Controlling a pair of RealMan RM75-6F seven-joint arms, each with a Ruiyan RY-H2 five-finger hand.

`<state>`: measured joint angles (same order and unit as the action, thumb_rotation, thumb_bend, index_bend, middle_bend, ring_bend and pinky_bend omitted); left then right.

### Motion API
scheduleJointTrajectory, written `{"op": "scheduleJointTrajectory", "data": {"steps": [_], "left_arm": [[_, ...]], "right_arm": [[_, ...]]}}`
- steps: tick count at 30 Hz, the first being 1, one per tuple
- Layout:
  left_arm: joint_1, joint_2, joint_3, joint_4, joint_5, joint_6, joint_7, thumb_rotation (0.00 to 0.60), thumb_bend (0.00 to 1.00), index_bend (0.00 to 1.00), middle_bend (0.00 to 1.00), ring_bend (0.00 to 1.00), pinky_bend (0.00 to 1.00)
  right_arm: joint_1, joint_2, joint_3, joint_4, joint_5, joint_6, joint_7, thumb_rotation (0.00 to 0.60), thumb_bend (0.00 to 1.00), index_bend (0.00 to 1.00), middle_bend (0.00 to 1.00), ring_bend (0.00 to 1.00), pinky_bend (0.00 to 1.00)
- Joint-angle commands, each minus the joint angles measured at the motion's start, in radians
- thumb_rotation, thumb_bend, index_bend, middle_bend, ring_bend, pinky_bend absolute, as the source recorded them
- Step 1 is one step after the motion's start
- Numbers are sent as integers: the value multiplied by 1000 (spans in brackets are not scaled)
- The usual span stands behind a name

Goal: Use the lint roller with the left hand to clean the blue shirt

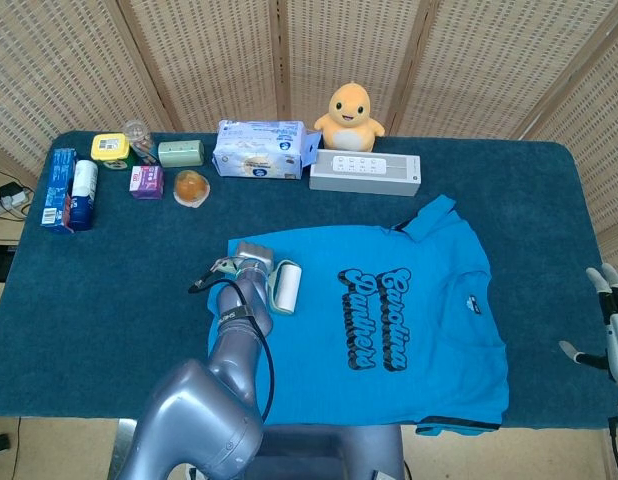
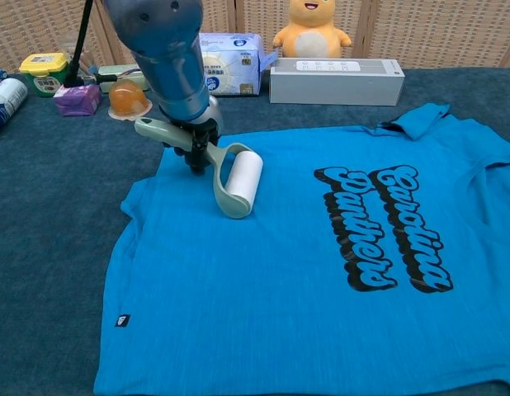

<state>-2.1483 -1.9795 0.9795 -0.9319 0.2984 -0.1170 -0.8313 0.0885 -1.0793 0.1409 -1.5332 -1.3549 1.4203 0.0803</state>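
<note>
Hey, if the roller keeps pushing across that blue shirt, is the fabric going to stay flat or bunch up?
The blue shirt looks thin and floppy, lying loose on the carpeted table with nothing pinning it, so it may bunch ahead of the lint roller. The textured cloth under it probably adds some grip. The left hand alone holds the roller; the right hand is off the shirt.

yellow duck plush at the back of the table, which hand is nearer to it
Left. The left hand holds the lint roller on the blue shirt, in front of the plush and to its left. The right hand sits off the table's far right edge.
</note>
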Motion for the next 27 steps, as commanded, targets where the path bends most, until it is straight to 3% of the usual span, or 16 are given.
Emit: {"op": "scheduleJointTrajectory", "data": {"steps": [1, 9, 27], "left_arm": [[-20, -16, -7, 12, 31, -11, -34, 600, 740, 1000, 1000, 920, 1000], [-64, -62, -21, 70, 107, -59, -129, 600, 739, 1000, 1000, 920, 1000], [-58, -63, -142, 151, 313, -102, -277, 600, 737, 1000, 1000, 920, 1000]], "right_arm": [[0, 0, 0, 0, 0, -1, 1, 600, 0, 15, 0, 0, 0], [-2, 5, 1, -5, -3, 5, 5, 600, 0, 15, 0, 0, 0], [-2, 8, 1, -2, -2, 1, 14, 600, 0, 15, 0, 0, 0]]}}
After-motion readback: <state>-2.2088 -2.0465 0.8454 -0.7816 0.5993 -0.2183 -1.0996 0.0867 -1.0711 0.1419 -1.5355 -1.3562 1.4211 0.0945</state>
